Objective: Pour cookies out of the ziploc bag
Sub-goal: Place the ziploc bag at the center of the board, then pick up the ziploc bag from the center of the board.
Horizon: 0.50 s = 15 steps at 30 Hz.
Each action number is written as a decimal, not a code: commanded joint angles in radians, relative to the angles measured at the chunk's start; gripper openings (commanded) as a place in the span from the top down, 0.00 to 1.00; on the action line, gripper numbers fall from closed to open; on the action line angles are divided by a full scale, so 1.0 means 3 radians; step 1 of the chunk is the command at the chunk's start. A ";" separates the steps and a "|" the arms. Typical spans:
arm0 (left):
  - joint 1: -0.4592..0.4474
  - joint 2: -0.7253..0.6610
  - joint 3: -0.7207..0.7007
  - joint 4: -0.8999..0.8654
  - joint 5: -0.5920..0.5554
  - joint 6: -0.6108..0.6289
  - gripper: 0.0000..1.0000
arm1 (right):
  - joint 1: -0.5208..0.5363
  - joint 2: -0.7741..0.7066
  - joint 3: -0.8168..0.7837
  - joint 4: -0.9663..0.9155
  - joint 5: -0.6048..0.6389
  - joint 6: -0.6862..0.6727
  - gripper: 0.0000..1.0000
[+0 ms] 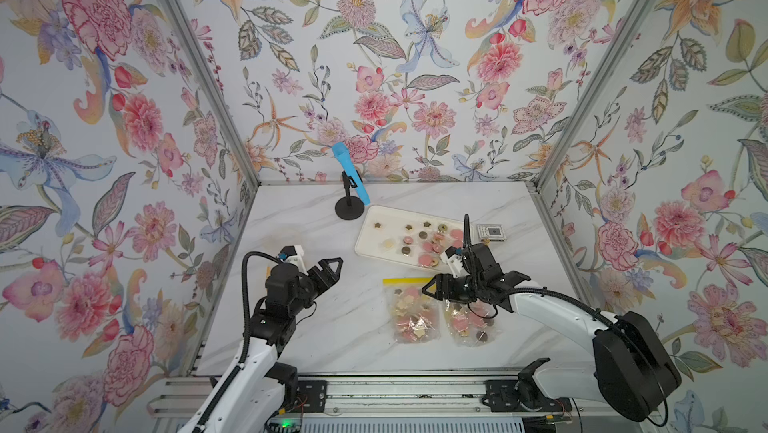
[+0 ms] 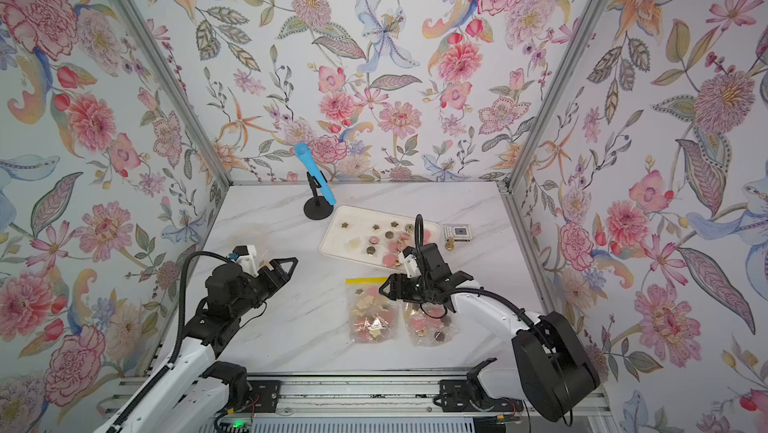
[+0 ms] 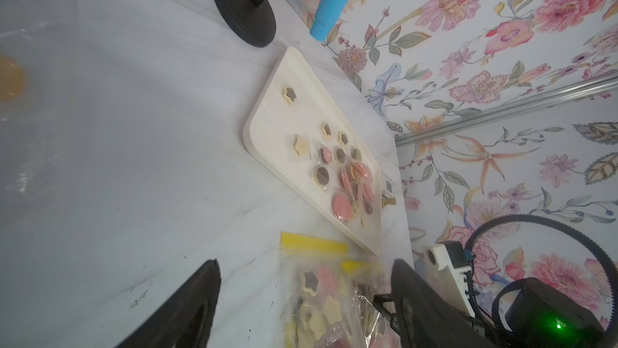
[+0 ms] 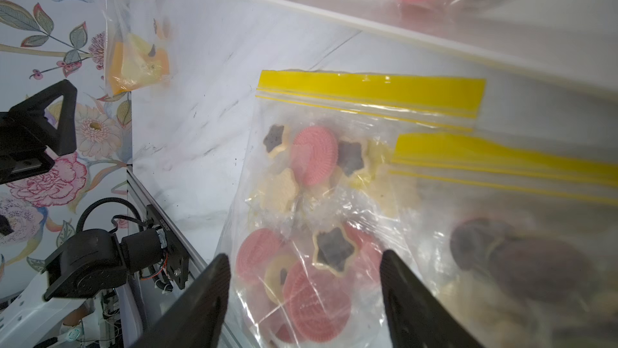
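Two full zip bags mid-counter; R arm over them, both sets of jaws open.

L to R: L arm [image 1: 249, 362] hung beside another clear bag, jaws wide open & empty, aimed twd the two full bags but well apart from them. Left bag [image 1: 415, 316] & right bag [image 1: 471, 327] lay flat side by side, edges overlapping. Their long axes ran near-to-far: yellow zip ends twd the tray [image 1: 380, 219], bottoms twd the robot. Both were clear, crinkly and stuffed w/ cookies [image 4: 314, 156]: pink rounds, beige & dark stars, brown rounds. Zips looked shut, can't be sure. R arm [image 1: 552, 306] sat over the right bag's zip end, jaws open, gripping nothing, so R was clearly nearer. More cookies lay loose on the tray just beyond. Prob. next: open a zip, lift that bag by its bottom, tip it trayward.
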State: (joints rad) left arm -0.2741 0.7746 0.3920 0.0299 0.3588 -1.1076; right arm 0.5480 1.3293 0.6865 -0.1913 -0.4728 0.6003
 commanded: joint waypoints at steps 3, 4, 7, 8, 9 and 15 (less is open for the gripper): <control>-0.0397 0.0250 -0.0186 0.0663 -0.0212 -0.0363 0.23 | 0.0019 0.0105 -0.0018 0.0034 0.0208 0.0140 0.30; -0.0455 0.0348 -0.0189 0.0735 -0.0227 -0.0373 0.23 | 0.0022 0.0113 -0.0045 0.0067 0.0256 0.0161 0.30; -0.0625 0.0688 -0.0157 0.0946 -0.0150 -0.0378 0.24 | -0.0023 0.0162 -0.0083 0.0082 0.0340 0.0165 0.30; -0.0692 0.0795 -0.0142 0.1012 -0.0146 -0.0386 0.24 | -0.0050 0.0188 -0.0094 0.0082 0.0353 0.0163 0.30; -0.0773 0.0907 -0.0111 0.1081 -0.0148 -0.0388 0.24 | -0.0100 0.0213 -0.0115 0.0079 0.0359 0.0165 0.30; -0.1053 0.1470 -0.0021 0.1479 -0.0249 -0.0458 0.30 | -0.0399 0.0204 -0.0227 0.0096 0.0466 0.0101 0.31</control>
State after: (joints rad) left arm -0.5663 1.1763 0.3569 0.3660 0.3202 -1.2224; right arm 0.4629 1.3876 0.6411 -0.1600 -0.3771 0.6331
